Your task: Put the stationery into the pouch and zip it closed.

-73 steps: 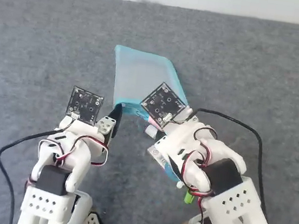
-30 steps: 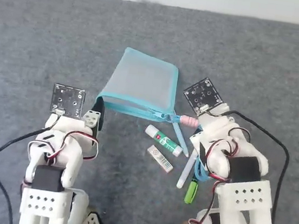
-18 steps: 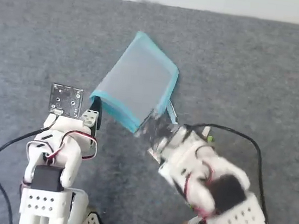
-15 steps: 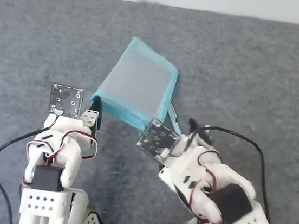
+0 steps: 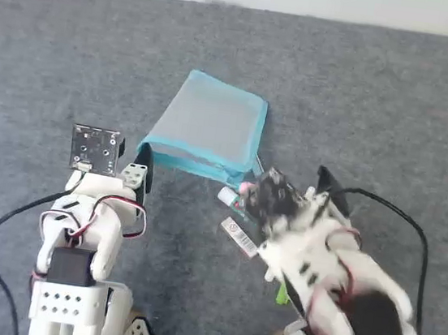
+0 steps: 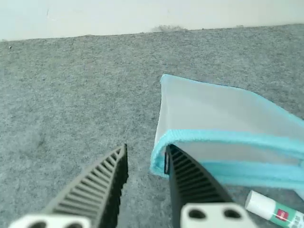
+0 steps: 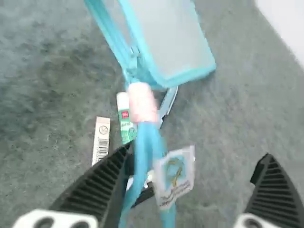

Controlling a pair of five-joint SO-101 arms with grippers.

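The light-blue mesh pouch point(image 5: 211, 129) lies on the grey mat with its near edge held up, also seen as the pouch point(image 6: 223, 123) and the pouch point(image 7: 161, 42). My left gripper point(image 5: 144, 164) sits at its near left corner. In the left wrist view the left gripper point(image 6: 146, 149) is open, with the corner just inside one finger. A glue stick point(image 5: 231, 197), a barcoded eraser point(image 5: 240, 236) and a green highlighter point(image 5: 282, 293) lie below the pouch. My right gripper point(image 5: 302, 195) hovers over them, blurred. The right gripper point(image 7: 195, 154) is wide open, with a pink-tipped blue strap point(image 7: 142, 152) and its tag between the fingers.
The grey mat point(image 5: 395, 107) extends free on all sides of the pouch, back to a pale wall. The right arm's black cable point(image 5: 412, 231) loops out to its right. The glue stick point(image 7: 124, 121) and eraser point(image 7: 100, 145) lie beside the strap.
The right arm swung left across the stationery, then back right, and is blurred now. The pouch turned and settled flatter. The left arm has hardly moved.
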